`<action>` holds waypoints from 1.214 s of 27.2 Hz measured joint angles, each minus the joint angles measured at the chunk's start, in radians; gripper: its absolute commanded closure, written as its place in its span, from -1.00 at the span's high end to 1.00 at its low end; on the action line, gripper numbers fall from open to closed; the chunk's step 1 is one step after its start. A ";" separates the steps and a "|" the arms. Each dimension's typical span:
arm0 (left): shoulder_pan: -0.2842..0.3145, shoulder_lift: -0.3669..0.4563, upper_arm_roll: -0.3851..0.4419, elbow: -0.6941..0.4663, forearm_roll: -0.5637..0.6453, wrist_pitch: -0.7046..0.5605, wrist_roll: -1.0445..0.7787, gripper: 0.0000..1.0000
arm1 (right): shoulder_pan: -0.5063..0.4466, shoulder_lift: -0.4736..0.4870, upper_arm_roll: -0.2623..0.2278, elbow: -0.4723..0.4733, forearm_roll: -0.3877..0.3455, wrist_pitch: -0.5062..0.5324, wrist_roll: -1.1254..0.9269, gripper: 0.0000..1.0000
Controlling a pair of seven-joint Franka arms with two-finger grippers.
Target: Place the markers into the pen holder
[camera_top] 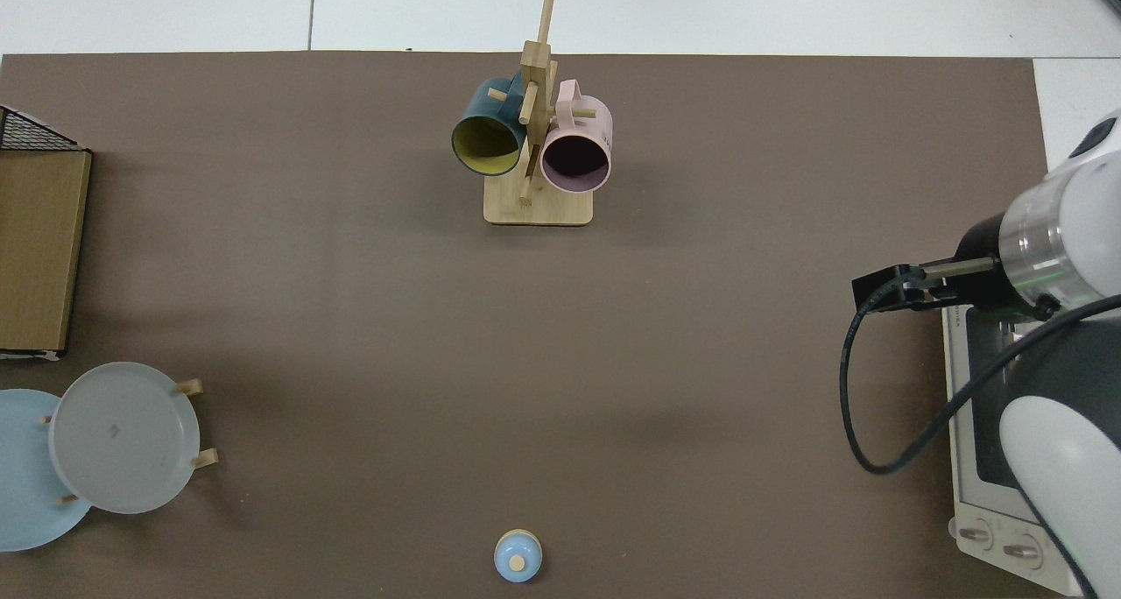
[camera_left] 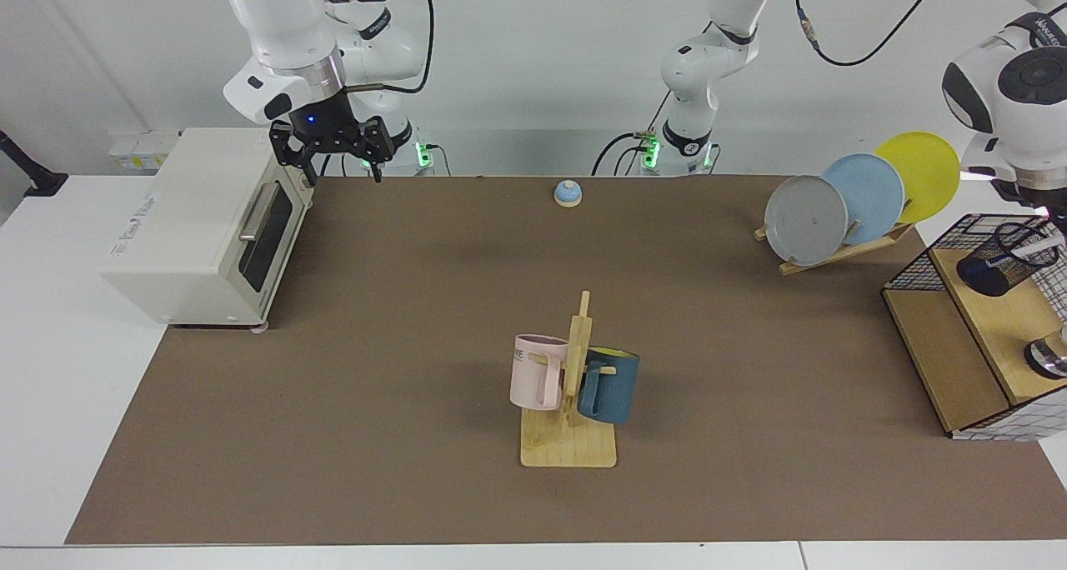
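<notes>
The pen holder (camera_left: 994, 263), a small black mesh cup, stands on the wooden shelf at the far right of the facing view. A slim white marker barrel (camera_left: 1042, 250) leans out of its mouth toward the frame edge; its blue ends do not show. My left gripper (camera_left: 1052, 212) hangs just above the holder, mostly cut off by the frame edge. At the back left my right gripper (camera_left: 340, 167) waits open and holds nothing, beside the toaster oven (camera_left: 200, 228). The top view shows neither holder nor marker, only the right arm (camera_top: 1042, 257).
A wire-grid frame surrounds the wooden shelf (camera_left: 959, 337), with a shiny metal round object (camera_left: 1049, 357) on it. A plate rack (camera_left: 834, 212) stands behind the shelf. A mug tree (camera_left: 571, 387) with two mugs is mid-table, and a small blue bell (camera_left: 568, 192) sits at the back.
</notes>
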 measured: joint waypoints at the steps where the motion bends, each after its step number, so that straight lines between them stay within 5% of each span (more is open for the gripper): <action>1: 0.000 -0.002 -0.002 0.003 -0.005 -0.002 0.000 0.71 | 0.000 0.000 0.000 0.000 0.000 0.000 0.000 1.00; 19: -0.015 -0.069 -0.019 0.032 -0.103 -0.021 0.010 0.78 | 0.000 -0.001 0.000 0.000 0.000 0.000 0.000 1.00; 33: -0.260 -0.094 0.147 0.129 -0.328 -0.168 -0.001 1.00 | 0.000 -0.001 0.000 0.000 0.000 0.000 0.000 1.00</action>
